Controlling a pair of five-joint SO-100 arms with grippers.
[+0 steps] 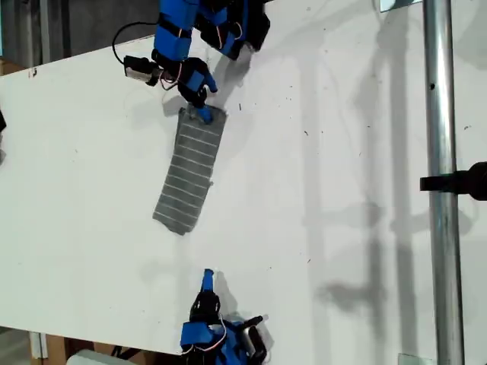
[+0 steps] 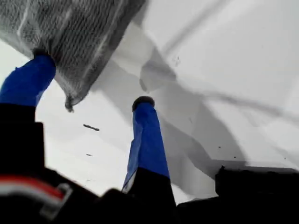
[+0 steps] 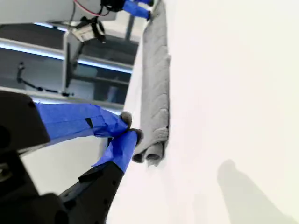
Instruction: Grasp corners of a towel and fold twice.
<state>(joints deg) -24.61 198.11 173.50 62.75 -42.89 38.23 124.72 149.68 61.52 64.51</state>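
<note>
The towel (image 1: 190, 171) lies on the white table (image 1: 342, 228) as a long narrow grey striped strip, left of centre in the exterior view. My first gripper (image 1: 203, 103) is at its far end, open, with one blue finger (image 2: 32, 77) against the towel (image 2: 79, 28) edge and the other finger (image 2: 145, 135) apart on bare table. A towel corner (image 2: 70, 103) hangs between them. My second gripper (image 1: 207, 280) sits near the table's front edge, short of the strip's near end. In the second wrist view my second gripper (image 3: 130, 129) is shut on nothing, beside the rolled end of the towel (image 3: 156, 79).
A vertical metal pole (image 1: 441, 152) with a black clamp (image 1: 464, 181) stands at the exterior view's right. A black cable (image 1: 125, 34) loops beside the first arm's base. The table's edge runs along the exterior view's top and bottom.
</note>
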